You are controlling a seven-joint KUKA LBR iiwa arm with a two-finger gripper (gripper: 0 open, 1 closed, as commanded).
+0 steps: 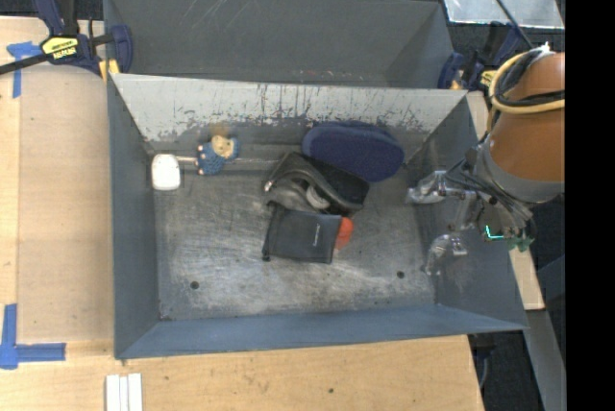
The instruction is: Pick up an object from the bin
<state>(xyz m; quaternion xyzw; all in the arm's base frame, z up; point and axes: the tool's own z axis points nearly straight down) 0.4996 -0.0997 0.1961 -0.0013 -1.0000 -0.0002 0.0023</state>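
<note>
My gripper (pixel 434 220) hangs over the bin's right side, its two metal fingers spread apart with nothing between them; one fingertip (pixel 421 192) is toward the back, the other (pixel 444 248) toward the front. To its left, in the bin's middle, lies a black pouch-like thing (pixel 300 235) with an orange tab (pixel 345 229). Behind that sits a black and grey tool-like item (pixel 309 185). A dark blue oval pad (pixel 353 151) leans at the back wall, up and left of my gripper.
A small blue and yellow figure (pixel 215 154) and a white block (pixel 165 173) lie at the back left. The bin's sloped right wall is close under my gripper. Bare floor stretches along the front and the left.
</note>
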